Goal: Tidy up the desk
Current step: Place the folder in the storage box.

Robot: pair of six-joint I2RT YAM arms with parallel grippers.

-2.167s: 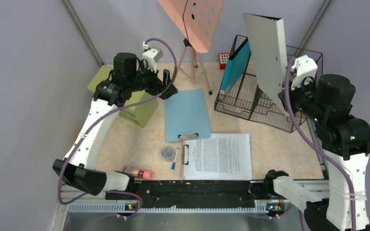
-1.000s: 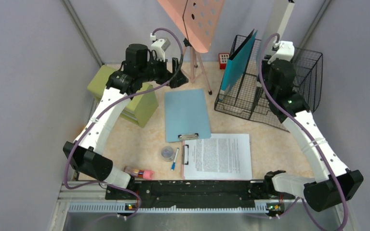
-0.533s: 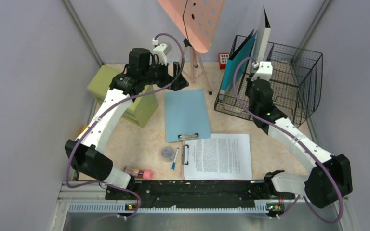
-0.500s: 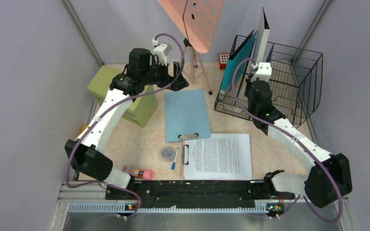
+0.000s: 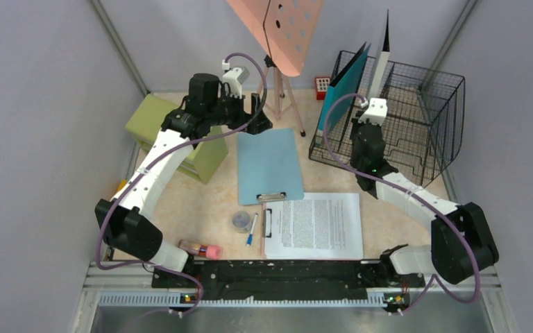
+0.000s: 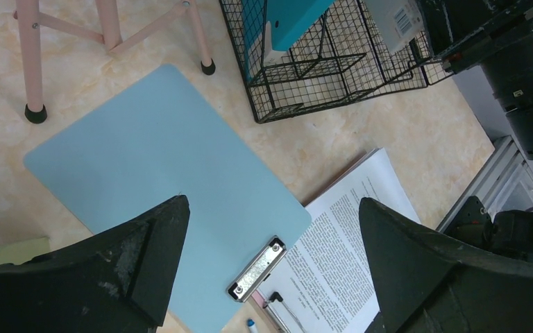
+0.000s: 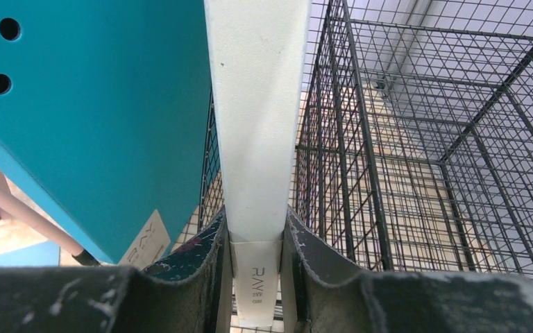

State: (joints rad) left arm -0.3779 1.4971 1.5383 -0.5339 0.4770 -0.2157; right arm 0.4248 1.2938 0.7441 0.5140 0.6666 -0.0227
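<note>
The pale marbled desk [image 5: 194, 198] holds a blue clipboard [image 5: 269, 163], also in the left wrist view [image 6: 146, 159], and a printed sheet [image 5: 319, 225] on a second clipboard. My right gripper [image 5: 373, 104] is shut on the lower spine of a white folder [image 5: 384, 59], holding it upright in the black wire rack [image 5: 434, 104] beside a teal folder [image 5: 343, 87]. In the right wrist view my gripper [image 7: 257, 263] clamps the white folder [image 7: 257, 104], with the teal folder [image 7: 111, 104] on its left. My left gripper [image 5: 258, 114] is open and empty above the clipboard's far end [image 6: 272, 202].
A green drawer cabinet [image 5: 205, 158] stands at the left. A pink perforated stand [image 5: 281, 28] is at the back, its legs [image 6: 31, 55] near the clipboard. A pen [image 5: 251, 230], a round lid [image 5: 241, 220] and a pink-red tube [image 5: 201, 248] lie near the front rail. A red box [image 5: 322, 84] sits by the rack.
My right arm has swung the white folder from the right side over to the rack's left part and lowered it beside the teal folder. My left gripper has edged right.
</note>
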